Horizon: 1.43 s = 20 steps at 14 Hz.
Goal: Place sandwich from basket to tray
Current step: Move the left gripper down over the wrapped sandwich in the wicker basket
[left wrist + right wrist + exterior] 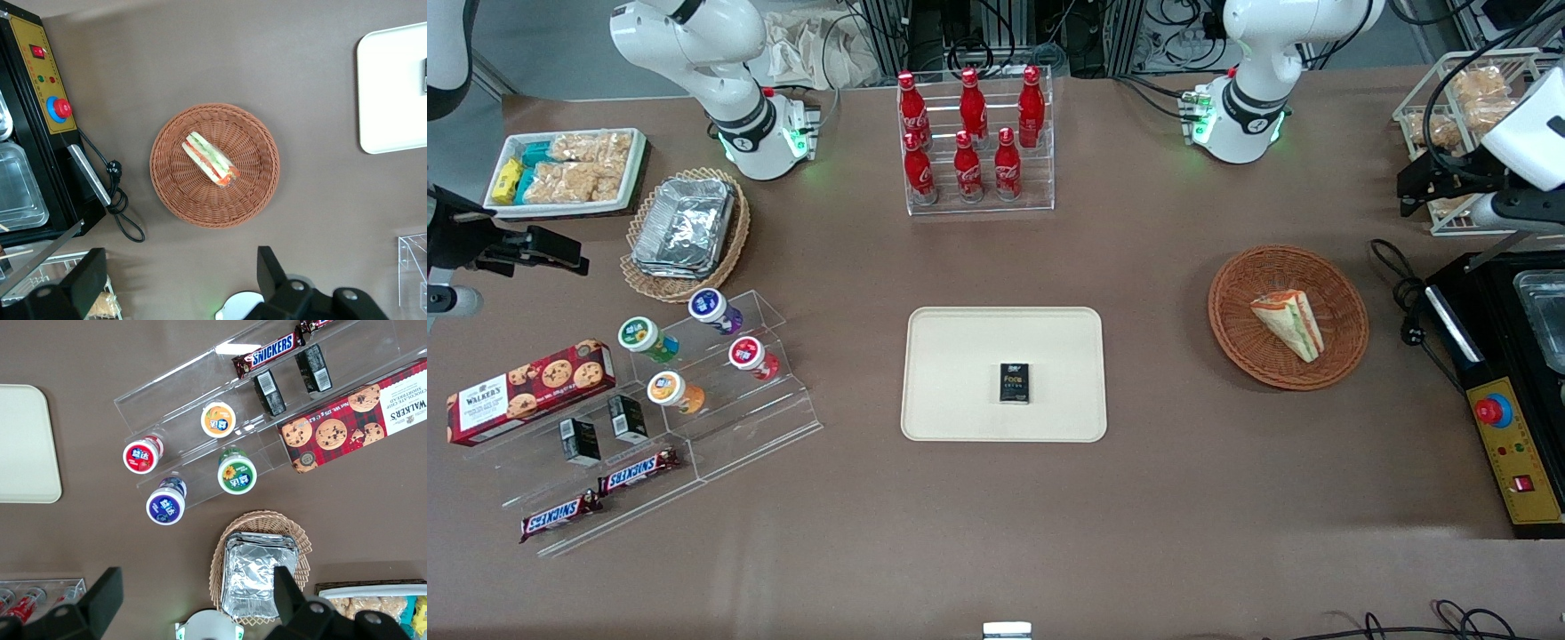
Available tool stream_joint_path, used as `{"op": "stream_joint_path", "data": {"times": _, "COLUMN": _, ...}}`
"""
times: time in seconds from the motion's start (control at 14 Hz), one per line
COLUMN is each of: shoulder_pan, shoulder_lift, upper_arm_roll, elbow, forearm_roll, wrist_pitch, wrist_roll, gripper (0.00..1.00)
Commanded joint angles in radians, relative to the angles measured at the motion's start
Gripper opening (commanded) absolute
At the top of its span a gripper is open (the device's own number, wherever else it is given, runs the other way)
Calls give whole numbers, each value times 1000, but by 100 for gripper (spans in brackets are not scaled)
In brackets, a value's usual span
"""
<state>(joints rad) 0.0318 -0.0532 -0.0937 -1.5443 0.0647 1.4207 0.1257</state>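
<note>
Sandwich (210, 159) lies in the basket (267, 143), untouched | gripper (180, 280) hovers high above, fingers (270, 270) spread wide | best approach: descend centred, close across the wedge's flat bread faces gently | tray (960, 356) waits nearby, holding a small black box (1014, 383).

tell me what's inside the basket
One sandwich lies in the basket; the weave under it is hidden. The open gripper hangs above, holding nothing.
</note>
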Motion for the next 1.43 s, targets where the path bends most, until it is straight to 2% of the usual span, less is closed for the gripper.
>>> {"op": "stream_joint_path", "data": {"times": 0.0, "shoulder_pan": 3, "shoulder_lift": 30, "upper_arm_roll": -1, "elbow": 59, "forearm_roll": 18, "wrist_pitch": -13, "wrist_roll": 15, "gripper": 100}}
{"op": "stream_joint_path", "data": {"times": 0.21, "shoulder_pan": 8, "shoulder_lift": 30, "upper_arm_roll": 5, "elbow": 52, "forearm_roll": 6, "wrist_pitch": -22, "wrist_roll": 11, "gripper": 100}}
{"op": "stream_joint_path", "data": {"times": 0.36, "shoulder_pan": 11, "shoulder_lift": 24, "upper_arm_roll": 5, "elbow": -18, "forearm_roll": -11, "wrist_pitch": -2, "wrist_roll": -79, "gripper": 100}}
{"op": "stream_joint_path", "data": {"times": 0.5, "shoulder_pan": 29, "shoulder_lift": -35, "upper_arm_roll": 5, "elbow": -177, "forearm_roll": -55, "wrist_pitch": 154, "wrist_roll": -147, "gripper": 100}}
{"op": "stream_joint_path", "data": {"times": 0.64, "shoulder_pan": 30, "shoulder_lift": -111, "upper_arm_roll": 5, "elbow": -401, "forearm_roll": -60, "wrist_pitch": 349, "wrist_roll": -300, "gripper": 100}}
{"op": "stream_joint_path", "data": {"times": 0.86, "shoulder_pan": 30, "shoulder_lift": -139, "upper_arm_roll": 3, "elbow": -658, "forearm_roll": -51, "wrist_pitch": 605, "wrist_roll": -556, "gripper": 100}}
{"op": "stream_joint_path", "data": {"times": 1.07, "shoulder_pan": 30, "shoulder_lift": -85, "upper_arm_roll": 3, "elbow": -721, "forearm_roll": -39, "wrist_pitch": 659, "wrist_roll": -716, "gripper": 100}}
{"op": "stream_joint_path", "data": {"times": 1.36, "shoulder_pan": 37, "shoulder_lift": 5, "upper_arm_roll": 5, "elbow": -810, "forearm_roll": -40, "wrist_pitch": 858, "wrist_roll": -856, "gripper": 100}}
